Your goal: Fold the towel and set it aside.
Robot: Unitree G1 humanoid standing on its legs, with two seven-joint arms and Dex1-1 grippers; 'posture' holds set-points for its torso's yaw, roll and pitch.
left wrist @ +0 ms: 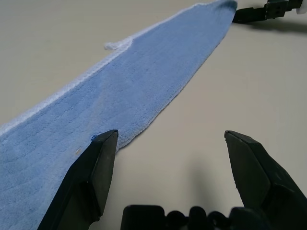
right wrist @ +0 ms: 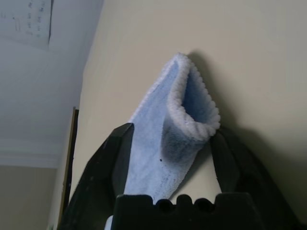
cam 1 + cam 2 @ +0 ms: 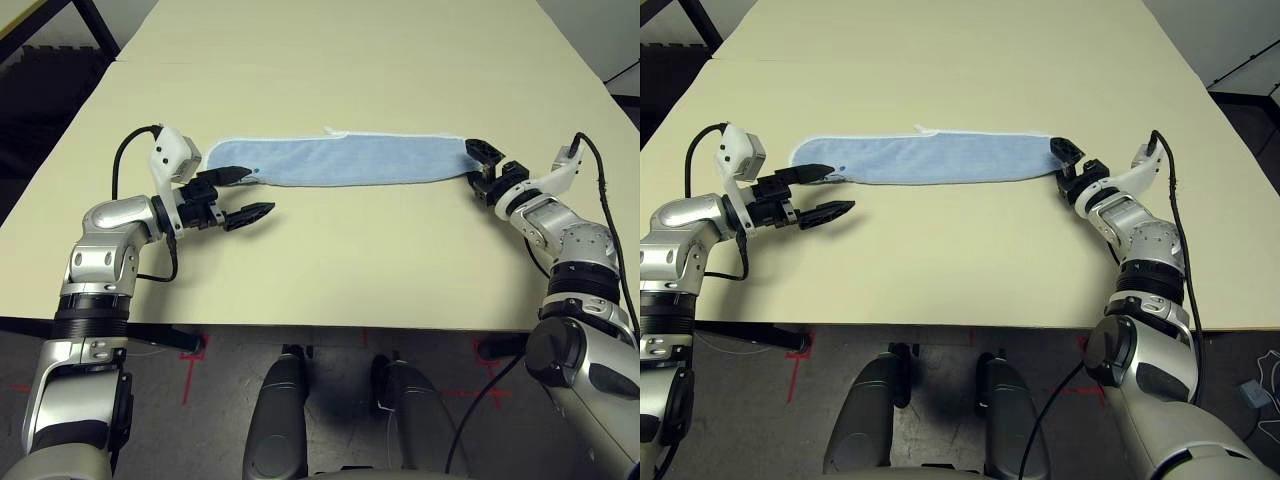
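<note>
Starting at our right gripper [image 3: 478, 160]: it sits at the right end of the towel [image 3: 340, 160], and in the right wrist view that end [image 2: 184, 120] is bunched up between the two black fingers [image 2: 108, 163], its white stitched edge curling into a loop. The fingers stand on either side of the cloth, so we'd call it a still wide-open grip closing on the towel end, though it's not pinched yet.

Our left gripper [image 3: 245, 193] is spread wide with nothing in it. One finger [image 1: 93, 172] rests right at the near edge of the towel's left end, about touching the terry, and the other finger [image 1: 254, 167] hangs over bare worktop [image 3: 350, 260], well clear of the cloth.

The towel itself lies as a long, narrow light-blue strip stretched left to right between the two grippers, flat on the worktop. White edging runs along its far long side, with a little white tab [image 3: 333, 132] poking out near the middle of that edge. There's a tiny dark mark [image 3: 256, 171] close to the left end.

Room-wise, there's open beige worktop all around: a wide band between the towel and the near edge, and even more beyond the far side. The left worktop edge drops off to a dark floor [image 3: 40, 110].
</note>
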